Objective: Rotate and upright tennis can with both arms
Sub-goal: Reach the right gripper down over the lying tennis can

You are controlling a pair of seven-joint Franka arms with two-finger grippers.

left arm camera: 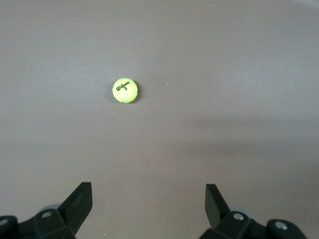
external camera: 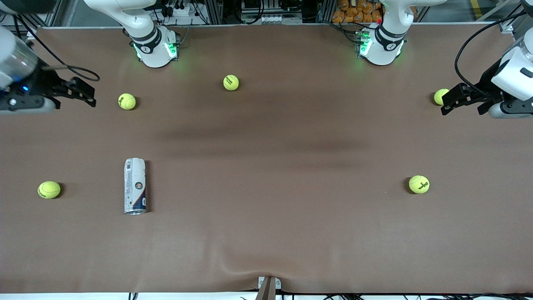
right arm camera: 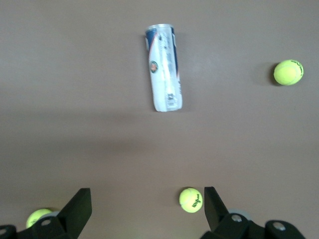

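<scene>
We see the tennis can (external camera: 135, 186) lying flat toward the right arm's end, nearer the front edge; the left gripper (external camera: 452, 102) and right gripper (external camera: 85, 93) hang open, empty, over the table's (external camera: 266, 233) ends.

Tennis can (external camera: 135, 186) lying flat on table, silver rim toward front camera.

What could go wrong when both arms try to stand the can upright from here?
1. The can lies on its side, so a push may roll it.
2. A ball beside it could be knocked during the approach.
3. The open left gripper waits at the opposite end from the can and the open right gripper, so its long reach may arrive late.
</scene>
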